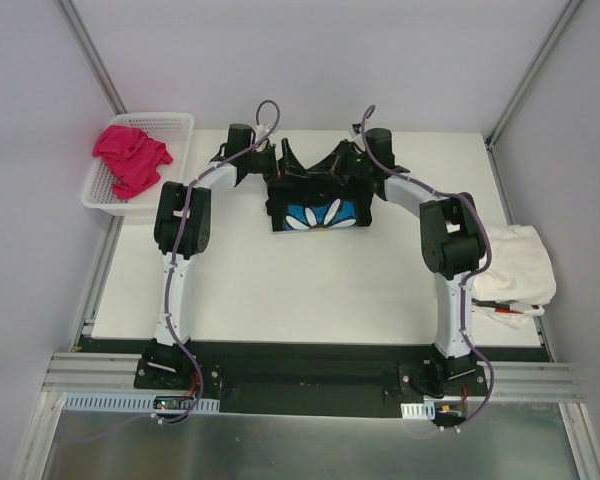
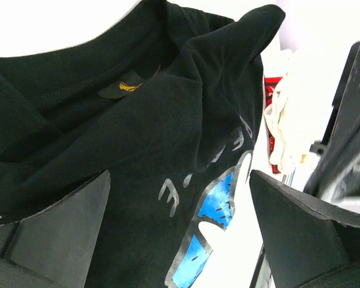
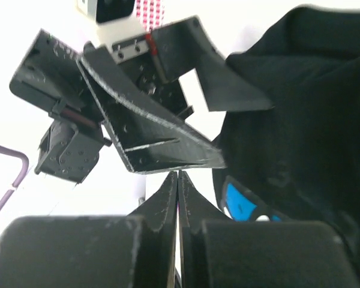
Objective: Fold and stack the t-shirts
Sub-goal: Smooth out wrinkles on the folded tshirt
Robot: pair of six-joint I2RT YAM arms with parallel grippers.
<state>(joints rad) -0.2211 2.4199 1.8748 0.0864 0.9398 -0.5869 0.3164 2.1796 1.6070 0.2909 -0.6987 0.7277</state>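
Note:
The black t-shirt with the white daisy on a blue patch lies crumpled at the back middle of the table. My left gripper hovers at its left collar side. In the left wrist view the gripper is wide open over the black cloth, gripping nothing. My right gripper is at the shirt's upper middle. In the right wrist view the gripper is shut with nothing between the pads, and the black shirt lies just to its right. The pink t-shirt lies in the basket. Cream-white t-shirts lie piled at the table's right edge.
The white mesh basket stands at the back left corner. A small red item pokes out under the white pile. Metal frame posts rise at both back corners. The left gripper's fingers show close in front of the right wrist camera.

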